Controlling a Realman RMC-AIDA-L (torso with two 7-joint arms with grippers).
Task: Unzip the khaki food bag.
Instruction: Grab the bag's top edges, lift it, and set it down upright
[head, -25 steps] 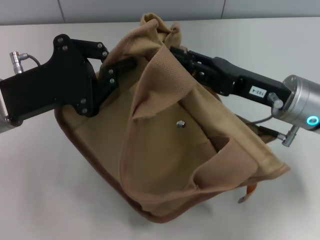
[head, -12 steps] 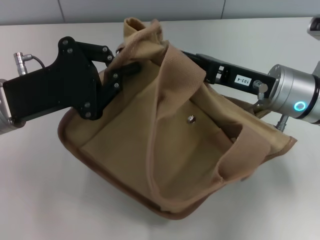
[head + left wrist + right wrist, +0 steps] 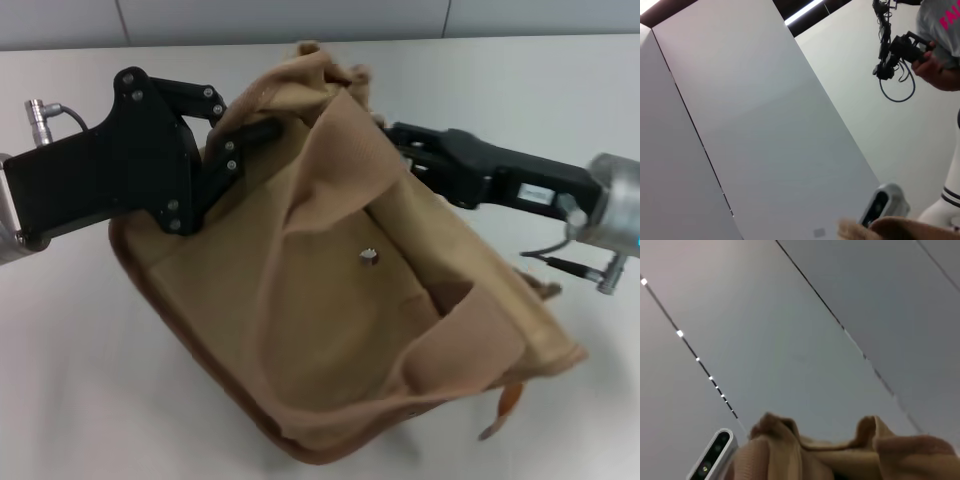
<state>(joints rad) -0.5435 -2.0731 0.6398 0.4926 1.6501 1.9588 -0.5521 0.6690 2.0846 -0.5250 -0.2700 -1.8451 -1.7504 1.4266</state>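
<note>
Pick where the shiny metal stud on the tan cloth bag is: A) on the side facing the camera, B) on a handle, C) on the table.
A: the round metal snap stud sits on the tan canvas bag's front panel, facing the head camera.

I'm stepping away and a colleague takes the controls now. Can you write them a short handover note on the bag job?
Left gripper: at the upper left edge of the khaki food bag, fingertips buried in the fabric.
Right gripper: reaching in from the right at the bag's top, fingertips hidden behind a fold.
Bag: tilted and bunched up between both arms over the white table, front snap stud facing the head camera.
Done: both arms are at the bag's top.
Left: zipper is not visible, so its state is unknown; check before pulling.
</note>
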